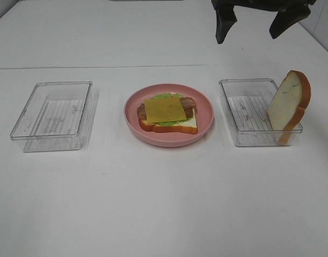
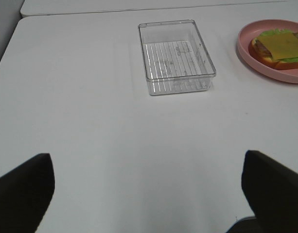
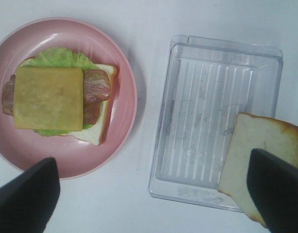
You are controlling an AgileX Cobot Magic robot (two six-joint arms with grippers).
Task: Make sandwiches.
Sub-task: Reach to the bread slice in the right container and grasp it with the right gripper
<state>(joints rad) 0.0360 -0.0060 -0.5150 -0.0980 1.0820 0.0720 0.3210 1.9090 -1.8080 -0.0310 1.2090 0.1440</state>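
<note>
One open-faced stack [image 1: 166,111] lies on the round pink plate [image 1: 169,142]: a white bread slice, green lettuce, brown bacon and a yellow cheese slice [image 3: 49,98] on top. A second bread slice [image 1: 288,104] stands on edge, leaning on the right wall of the right-hand clear tray [image 1: 244,110]; the right wrist view shows this bread slice [image 3: 255,155] too. My right gripper [image 1: 254,24] hangs open, high above the table behind that tray, holding nothing. My left gripper [image 2: 149,194] is open over bare table, out of the exterior view.
An empty clear tray [image 1: 51,110] sits left of the plate, and the left wrist view shows the same tray [image 2: 175,56]. A seam between two white tabletops [image 1: 99,67] runs behind the trays.
</note>
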